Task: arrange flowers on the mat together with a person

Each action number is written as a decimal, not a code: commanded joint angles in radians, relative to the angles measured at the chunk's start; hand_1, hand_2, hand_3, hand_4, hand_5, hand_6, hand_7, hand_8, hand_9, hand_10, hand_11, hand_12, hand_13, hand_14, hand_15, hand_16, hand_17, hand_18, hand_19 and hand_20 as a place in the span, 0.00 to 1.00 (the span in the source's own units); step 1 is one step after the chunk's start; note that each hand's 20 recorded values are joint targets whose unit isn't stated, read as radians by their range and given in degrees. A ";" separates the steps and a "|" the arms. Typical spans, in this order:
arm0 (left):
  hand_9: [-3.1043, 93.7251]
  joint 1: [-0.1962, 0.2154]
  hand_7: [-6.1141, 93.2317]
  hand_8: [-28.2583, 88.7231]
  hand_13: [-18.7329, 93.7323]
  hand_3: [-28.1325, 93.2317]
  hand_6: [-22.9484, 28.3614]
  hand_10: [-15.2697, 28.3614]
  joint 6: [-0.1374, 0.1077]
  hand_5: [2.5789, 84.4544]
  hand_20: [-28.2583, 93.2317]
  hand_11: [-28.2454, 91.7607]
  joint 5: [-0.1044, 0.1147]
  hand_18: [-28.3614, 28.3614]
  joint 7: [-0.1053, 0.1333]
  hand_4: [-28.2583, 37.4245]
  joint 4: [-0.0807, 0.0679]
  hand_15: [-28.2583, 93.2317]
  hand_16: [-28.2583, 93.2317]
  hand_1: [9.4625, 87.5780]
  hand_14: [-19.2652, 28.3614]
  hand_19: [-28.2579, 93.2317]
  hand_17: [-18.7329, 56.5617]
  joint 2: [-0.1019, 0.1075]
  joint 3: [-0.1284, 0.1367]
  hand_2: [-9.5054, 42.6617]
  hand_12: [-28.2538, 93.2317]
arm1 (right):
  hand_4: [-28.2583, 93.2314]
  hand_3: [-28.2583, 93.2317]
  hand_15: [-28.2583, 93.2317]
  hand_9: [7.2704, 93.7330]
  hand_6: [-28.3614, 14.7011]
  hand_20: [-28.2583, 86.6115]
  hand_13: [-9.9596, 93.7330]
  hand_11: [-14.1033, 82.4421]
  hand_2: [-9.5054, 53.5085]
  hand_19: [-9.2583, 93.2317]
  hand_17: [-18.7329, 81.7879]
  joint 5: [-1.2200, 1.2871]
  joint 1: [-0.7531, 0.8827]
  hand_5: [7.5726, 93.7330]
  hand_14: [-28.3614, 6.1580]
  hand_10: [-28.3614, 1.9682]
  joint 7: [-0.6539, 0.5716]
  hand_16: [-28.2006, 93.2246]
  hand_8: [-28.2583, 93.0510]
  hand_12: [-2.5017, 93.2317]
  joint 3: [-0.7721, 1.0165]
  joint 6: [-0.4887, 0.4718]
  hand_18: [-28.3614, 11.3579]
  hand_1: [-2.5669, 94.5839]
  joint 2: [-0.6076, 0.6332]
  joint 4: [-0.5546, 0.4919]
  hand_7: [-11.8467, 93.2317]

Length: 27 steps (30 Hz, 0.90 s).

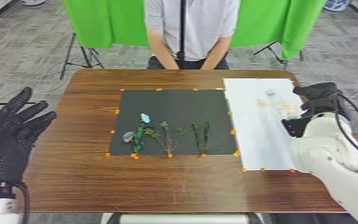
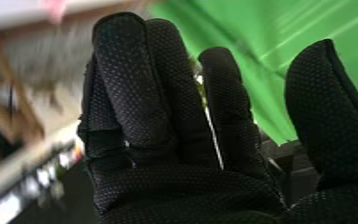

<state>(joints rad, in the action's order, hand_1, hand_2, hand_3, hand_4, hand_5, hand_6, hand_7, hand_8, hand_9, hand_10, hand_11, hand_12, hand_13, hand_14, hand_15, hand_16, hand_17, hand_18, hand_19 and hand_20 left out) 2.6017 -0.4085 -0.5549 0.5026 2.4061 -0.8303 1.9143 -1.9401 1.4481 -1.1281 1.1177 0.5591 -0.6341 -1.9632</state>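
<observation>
The brown wooden desk [image 1: 73, 185] fills the middle of the head view, with a dark mat [image 1: 162, 112] at its centre and a white sheet [image 1: 264, 145] just beside it, to the right. Small orange tabs sit along the borders of both. Green cloth [image 1: 102, 27] hangs across the top of the frame, with black tripod legs [image 1: 88, 57] at upper left, over a grey floor [image 1: 24, 60].

The flowers lie along the lower part of the mat: a leafy stem with pale blue blooms [image 1: 129, 136] at its left, a branching green stem [image 1: 167, 140] in the middle, and a pair of slim green stems [image 1: 201, 135] to the right of that. Faint pale and peach shapes show on the upper part of the white sheet, too indistinct to name.

The left hand [image 1: 5, 140] is raised at the left edge of the frame, fingers spread and pointing up, open. The right hand [image 1: 318, 103] is at the right side, by the sheet's right edge. In the right wrist view its fingers [image 2: 131, 85] are straight and close together, with the thumb [image 2: 322, 100] held well away from them, so that hand is open too.
</observation>
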 commanded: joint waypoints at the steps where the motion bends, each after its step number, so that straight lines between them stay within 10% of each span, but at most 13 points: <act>1: 0.36 0.005 0.18 0.17 0.36 0.85 0.54 0.71 0.008 0.36 0.40 0.41 -0.003 0.85 -0.003 0.03 -0.001 0.63 0.19 0.15 0.86 0.58 0.13 -0.005 -0.007 0.32 0.34 | 0.06 0.80 0.70 0.79 0.61 0.17 0.81 0.35 0.13 0.94 0.47 -0.078 -0.048 0.57 0.37 0.28 -0.094 0.33 0.14 0.18 -0.042 -0.136 0.01 0.36 0.010 0.053 0.21; 27: 0.35 -0.007 0.18 0.17 0.36 0.85 0.53 0.71 -0.002 0.36 0.40 0.41 0.021 0.85 0.009 0.03 -0.012 0.63 0.19 0.15 0.86 0.58 0.13 0.017 -0.018 0.32 0.34 | 0.06 0.80 0.70 0.77 0.62 0.12 0.80 0.33 0.07 0.93 0.45 0.010 -0.308 0.60 0.35 0.25 -0.059 0.32 0.14 0.17 -0.370 -0.346 0.03 0.42 0.031 0.312 0.21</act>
<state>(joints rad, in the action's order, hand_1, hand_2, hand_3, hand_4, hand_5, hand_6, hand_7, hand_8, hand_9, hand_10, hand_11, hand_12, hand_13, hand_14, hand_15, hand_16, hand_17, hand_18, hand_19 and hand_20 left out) 2.5868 -0.4086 -0.5462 0.5101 2.4021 -0.8235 1.9028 -1.9431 1.1832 -1.2076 0.8031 0.2375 -0.6056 -1.6864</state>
